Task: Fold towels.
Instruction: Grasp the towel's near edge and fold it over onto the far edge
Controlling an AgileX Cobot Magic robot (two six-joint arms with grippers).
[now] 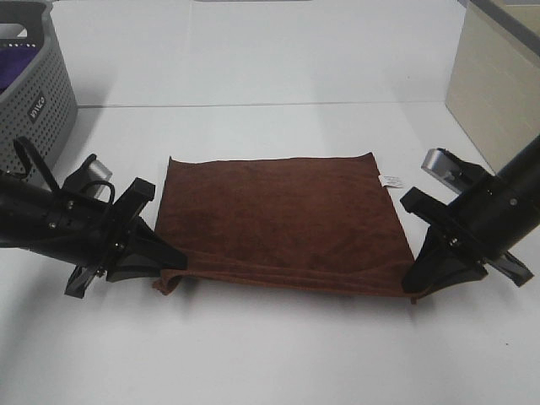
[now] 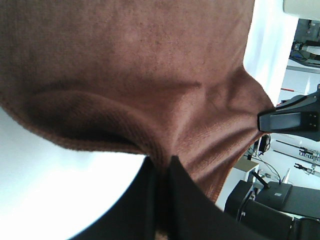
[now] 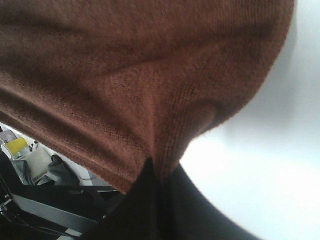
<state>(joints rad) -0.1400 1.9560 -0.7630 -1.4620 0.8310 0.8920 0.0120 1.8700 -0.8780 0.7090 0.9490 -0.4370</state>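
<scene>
The towel (image 1: 283, 224) is lying mid-frame on the table (image 1: 270, 363), long side left to right. The left end effector (image 1: 171, 268) and right end effector (image 1: 413, 285) are clamping its lower corners; its free edge is lying higher in the frame.

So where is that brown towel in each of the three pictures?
Exterior high: the towel lies mid-table, its near corners pinched by the left gripper and the right gripper.
Left wrist: the towel fills most of the picture, pinched in the left gripper.
Right wrist: the towel again fills most of it, pinched in the right gripper.
Shared landmark: the white table beside the towel's edge.
</scene>
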